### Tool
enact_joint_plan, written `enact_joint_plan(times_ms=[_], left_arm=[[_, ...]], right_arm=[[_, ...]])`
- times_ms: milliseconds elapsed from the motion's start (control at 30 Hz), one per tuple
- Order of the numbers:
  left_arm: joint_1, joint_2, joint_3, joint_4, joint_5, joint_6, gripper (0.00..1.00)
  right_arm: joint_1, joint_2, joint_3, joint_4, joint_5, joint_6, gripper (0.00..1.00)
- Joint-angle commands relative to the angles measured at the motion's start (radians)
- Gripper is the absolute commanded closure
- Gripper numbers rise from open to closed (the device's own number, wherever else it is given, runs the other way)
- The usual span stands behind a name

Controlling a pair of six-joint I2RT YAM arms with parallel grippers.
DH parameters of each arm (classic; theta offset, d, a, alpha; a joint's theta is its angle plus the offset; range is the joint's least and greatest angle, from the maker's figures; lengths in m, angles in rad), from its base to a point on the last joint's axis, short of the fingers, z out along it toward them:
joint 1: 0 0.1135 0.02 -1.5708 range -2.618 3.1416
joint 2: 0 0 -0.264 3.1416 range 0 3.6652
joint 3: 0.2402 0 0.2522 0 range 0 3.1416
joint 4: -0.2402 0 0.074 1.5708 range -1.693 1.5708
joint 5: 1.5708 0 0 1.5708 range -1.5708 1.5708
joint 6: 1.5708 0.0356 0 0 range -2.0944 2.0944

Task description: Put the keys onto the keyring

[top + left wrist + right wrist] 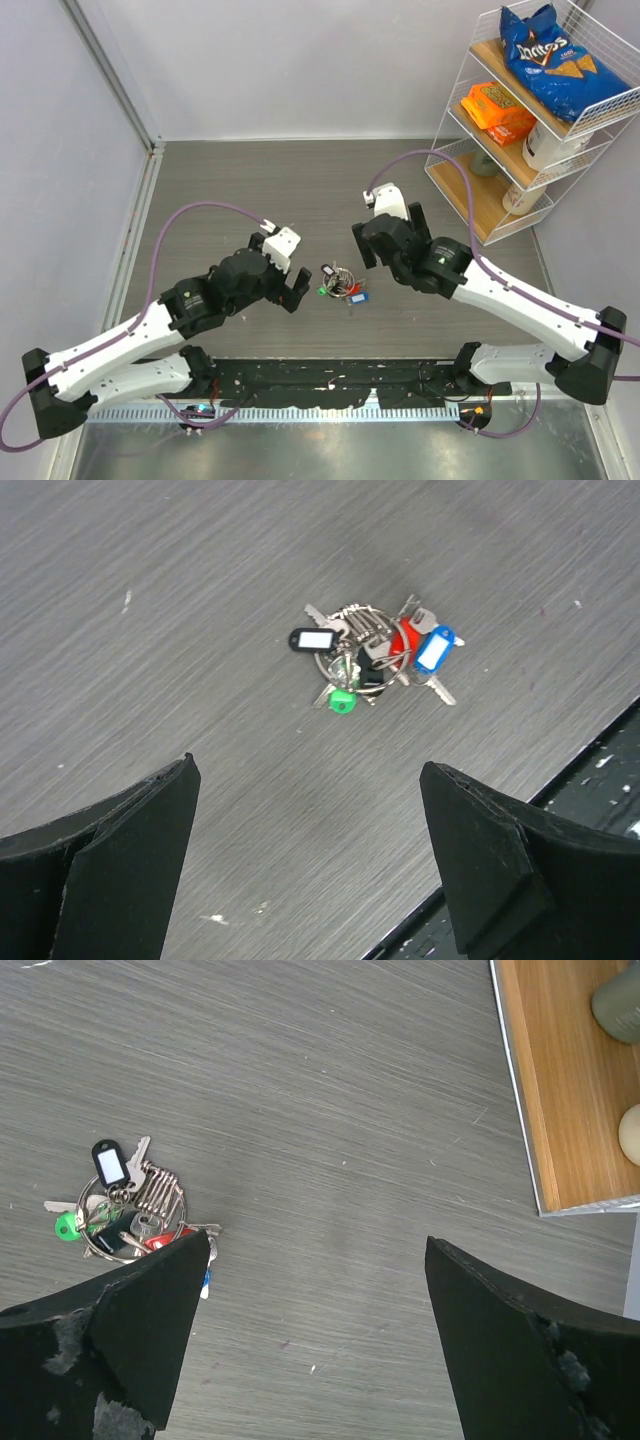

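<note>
Both pairs apart, empty: left fingers (130, 850), right fingers (130, 1310). Keys (375, 655) heaped over keyring (321, 668) on worktop (200, 630), between the pairs, touching neither. Risk: thin ring, flat and tangled; a pinch may slip or drag the heap.

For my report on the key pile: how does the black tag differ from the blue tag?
Colour: the black tag has a black frame, the blue tag a blue one. Place: in the left wrist view the black tag lies at the left edge of the keys, the blue tag at the right edge. Pose: the black tag lies nearly level there, the blue tag slanted. Both show a white label.
</note>
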Motion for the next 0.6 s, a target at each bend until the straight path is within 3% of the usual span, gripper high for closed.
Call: enact_joint_plan(times_ms=[0, 333, 567], left_arm=[[0.003, 0.048, -0.002, 0.119, 0.076, -0.051, 0.00], [0.001, 0.212, 0.056, 0.159, 0.047, -0.129, 0.01], [0.001, 0.371, 0.096, 0.190, 0.052, -0.153, 0.05]], right_arm=[[0.001, -0.075, -0.039, 0.050, -0.001, 0.035, 0.05], [-0.001, -0.177, -0.237, 0.111, -0.130, 0.087, 0.05], [-0.001, -0.204, -0.279, 0.105, -0.179, 0.115, 0.04]])
